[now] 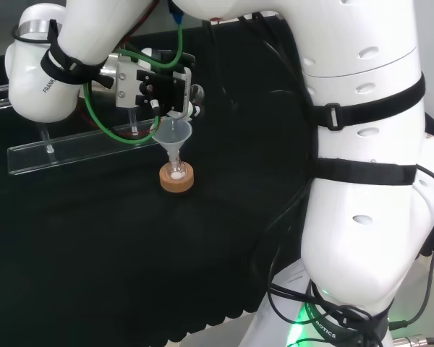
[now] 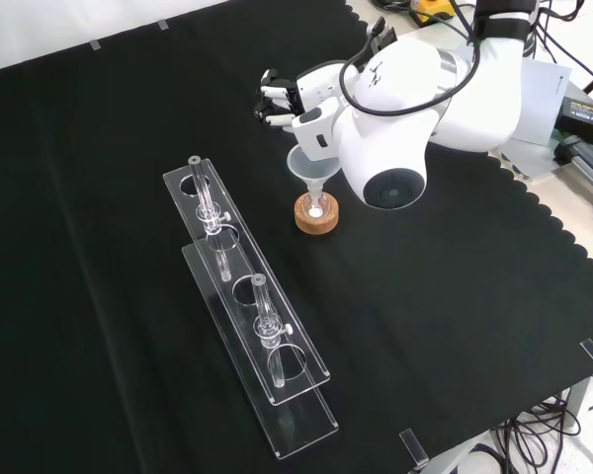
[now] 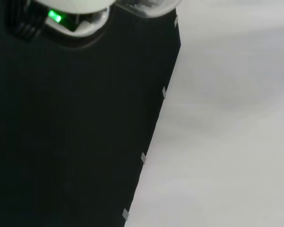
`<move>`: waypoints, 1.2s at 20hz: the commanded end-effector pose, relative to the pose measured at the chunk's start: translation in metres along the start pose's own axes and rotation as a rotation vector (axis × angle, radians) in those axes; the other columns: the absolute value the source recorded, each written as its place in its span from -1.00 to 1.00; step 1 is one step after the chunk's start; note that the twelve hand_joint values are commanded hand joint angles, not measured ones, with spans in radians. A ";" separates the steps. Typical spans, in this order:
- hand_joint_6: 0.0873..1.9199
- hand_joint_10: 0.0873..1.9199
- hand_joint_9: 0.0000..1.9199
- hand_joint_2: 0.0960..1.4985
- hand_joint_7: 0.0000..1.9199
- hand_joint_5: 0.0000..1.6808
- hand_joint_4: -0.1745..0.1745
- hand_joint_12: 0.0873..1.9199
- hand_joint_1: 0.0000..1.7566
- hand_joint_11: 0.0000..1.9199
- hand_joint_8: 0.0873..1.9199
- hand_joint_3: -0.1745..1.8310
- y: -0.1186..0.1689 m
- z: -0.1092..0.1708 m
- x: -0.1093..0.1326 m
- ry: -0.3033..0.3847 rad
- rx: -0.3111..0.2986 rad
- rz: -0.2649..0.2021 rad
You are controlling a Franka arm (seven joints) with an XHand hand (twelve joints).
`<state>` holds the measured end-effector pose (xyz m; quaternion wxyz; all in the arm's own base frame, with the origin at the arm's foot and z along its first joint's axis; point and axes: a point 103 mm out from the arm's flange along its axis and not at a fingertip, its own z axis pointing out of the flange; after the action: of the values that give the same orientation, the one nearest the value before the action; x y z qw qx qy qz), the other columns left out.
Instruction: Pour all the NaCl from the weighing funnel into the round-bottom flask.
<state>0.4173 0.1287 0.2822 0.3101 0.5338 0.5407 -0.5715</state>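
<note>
Across the bench we see the black cloth (image 2: 128, 118), and at about three o'clock in the head view the arm's white links (image 1: 362, 181) take up much of the picture. In the front view one link with a round grey cap (image 2: 395, 186) stands before the wrist, so much of the hand (image 2: 282, 99) is hidden from us; its dark fingers are curled, though we cannot tell what they hold. Lying at about seven o'clock from the flask in the front view is the clear rack (image 2: 247, 306), with upright pegs; its edges are hard for us to follow. Below the hand, a clear funnel (image 1: 174, 137) sits upright with its stem going down into the round-bottom flask (image 1: 176, 172), whose glass we can barely make out. White powder (image 2: 317, 210) lies inside the flask. Under it is the cork ring (image 1: 176, 179).
</note>
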 end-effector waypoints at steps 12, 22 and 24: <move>-0.31 -0.81 0.03 -0.22 -0.43 0.50 1.00 0.01 0.28 -0.15 -0.39 -0.14 0.002 0.018 -0.010 0.249 0.018 -0.015; -0.31 -0.81 0.03 -0.22 -0.44 0.49 1.00 0.01 0.28 -0.16 -0.39 -0.14 0.008 0.038 -0.016 0.411 -0.031 -0.039; -0.31 -0.81 0.03 -0.22 -0.43 0.49 1.00 0.01 0.28 -0.16 -0.39 -0.14 0.009 0.043 -0.016 0.440 -0.038 -0.044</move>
<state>0.4196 0.0960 0.2911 0.2090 0.6164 0.6040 -0.4599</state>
